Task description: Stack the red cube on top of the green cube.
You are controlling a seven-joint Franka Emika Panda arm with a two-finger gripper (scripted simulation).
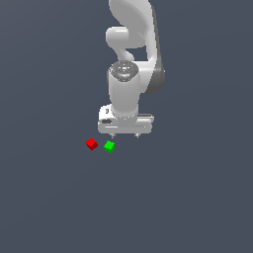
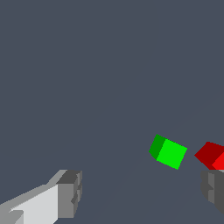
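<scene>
The red cube (image 1: pixel 91 144) lies on the dark floor, with the green cube (image 1: pixel 109 146) close beside it on the exterior view's right; they are apart. My white gripper (image 1: pixel 125 135) hangs above the floor, just behind the green cube and toward the exterior view's right of both cubes. Its jaws are spread wide and hold nothing. In the wrist view the green cube (image 2: pixel 168 151) and the red cube (image 2: pixel 213 155) show between and near the grey fingertips (image 2: pixel 71 192); the red cube is partly cut by the picture's edge. The gripper (image 2: pixel 142 192) is open.
The white arm (image 1: pixel 132 54) rises behind the gripper. The floor (image 1: pixel 197 197) is a plain dark grey-blue surface with no other objects in view.
</scene>
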